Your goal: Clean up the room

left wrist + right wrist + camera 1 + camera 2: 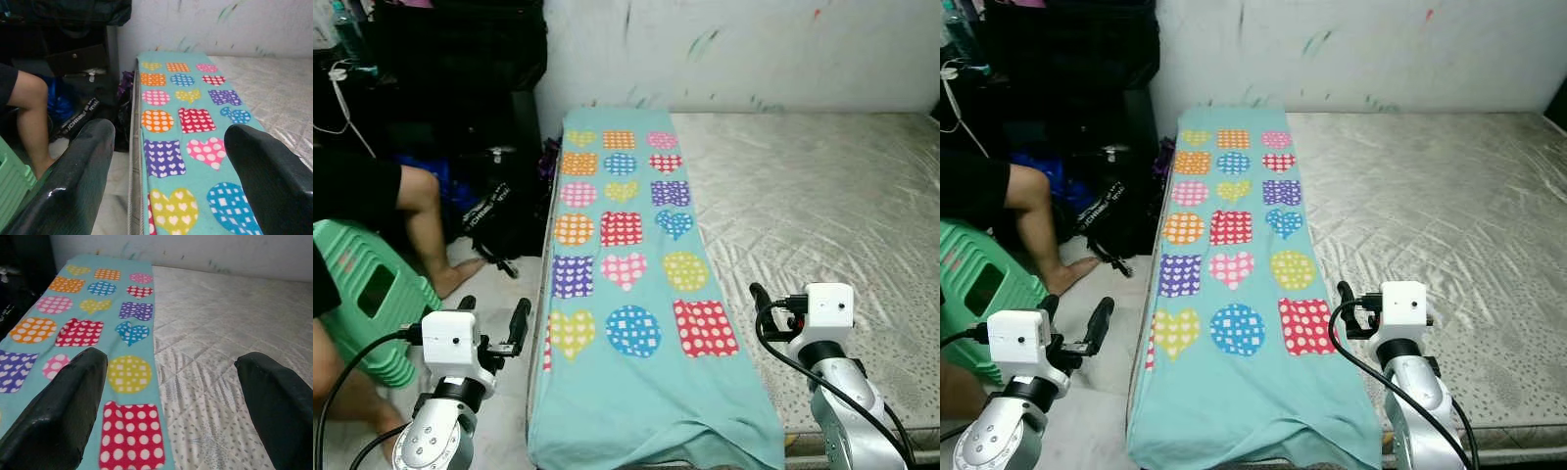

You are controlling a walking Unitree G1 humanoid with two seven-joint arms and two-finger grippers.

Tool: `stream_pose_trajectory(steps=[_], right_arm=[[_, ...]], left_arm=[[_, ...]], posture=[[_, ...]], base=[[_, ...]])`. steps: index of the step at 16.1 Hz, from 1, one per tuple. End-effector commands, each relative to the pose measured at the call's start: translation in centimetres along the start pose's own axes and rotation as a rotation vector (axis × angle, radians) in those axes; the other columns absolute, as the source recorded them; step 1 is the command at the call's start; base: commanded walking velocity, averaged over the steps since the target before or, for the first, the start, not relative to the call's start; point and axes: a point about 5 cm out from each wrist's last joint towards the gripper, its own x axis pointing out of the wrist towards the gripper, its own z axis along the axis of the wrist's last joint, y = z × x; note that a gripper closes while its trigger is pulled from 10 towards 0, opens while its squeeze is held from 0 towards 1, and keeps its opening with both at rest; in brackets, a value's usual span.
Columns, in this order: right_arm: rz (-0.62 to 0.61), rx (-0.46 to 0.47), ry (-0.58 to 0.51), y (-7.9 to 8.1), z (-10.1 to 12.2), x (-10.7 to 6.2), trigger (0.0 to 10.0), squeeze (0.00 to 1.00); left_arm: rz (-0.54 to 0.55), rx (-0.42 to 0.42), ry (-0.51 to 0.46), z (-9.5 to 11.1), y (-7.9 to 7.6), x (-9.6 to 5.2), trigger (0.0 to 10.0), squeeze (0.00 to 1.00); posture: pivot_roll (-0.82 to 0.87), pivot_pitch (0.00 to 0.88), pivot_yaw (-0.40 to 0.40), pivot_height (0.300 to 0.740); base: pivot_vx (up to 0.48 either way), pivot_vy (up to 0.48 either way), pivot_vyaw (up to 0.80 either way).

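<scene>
A turquoise blanket (626, 264) printed with bright dotted hearts, circles and squares lies folded in a long strip along the left side of a bare grey quilted mattress (822, 196). Its near end hangs bunched over the mattress's front edge. My left gripper (494, 313) is held open at the lower left, above the floor just left of the bed, and looks along the blanket (181, 117). My right gripper (773, 304) is held open at the lower right, over the mattress (220, 333) just right of the blanket's near end. Neither holds anything.
A person sits at the left, a bare leg (426, 220) stretched toward the bed, beside a green plastic stool (367, 294). A black bag (499, 211) and dark furniture (450, 69) fill the far-left corner. The paint-marked white wall (754, 49) backs the bed.
</scene>
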Motion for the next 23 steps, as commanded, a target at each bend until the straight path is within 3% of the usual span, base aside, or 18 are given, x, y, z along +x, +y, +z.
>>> stream_pose_trajectory(steps=[1, 4, 16, 23], right_arm=[[0.019, -0.008, -0.023, 0.3, 0.6, 0.0, 10.0, 0.00], [0.035, -0.005, -0.021, 0.5, 0.6, -0.1, 10.0, 0.00], [0.068, 0.007, -0.017, 1.1, 0.4, -0.1, 10.0, 0.00], [0.087, 0.000, -0.032, 1.3, 0.8, 0.4, 10.0, 0.00]], left_arm=[[-0.001, 0.017, -0.003, 0.2, -0.1, 0.1, 10.0, 0.00], [-0.001, 0.020, -0.002, 0.2, -0.1, 0.1, 10.0, 0.00], [-0.009, 0.023, -0.011, 0.3, -0.3, 0.5, 10.0, 0.00], [-0.004, 0.025, -0.022, 0.5, -0.4, 0.7, 10.0, 0.00]], posture=[[-0.09, 0.020, -0.003, 0.740], [-0.09, 0.022, -0.003, 0.720], [-0.10, 0.019, 0.001, 0.570], [-0.10, 0.016, 0.001, 0.565]], base=[[0.000, 0.000, 0.00], [0.000, 0.000, 0.00], [0.000, 0.000, 0.00], [0.000, 0.000, 0.00]])
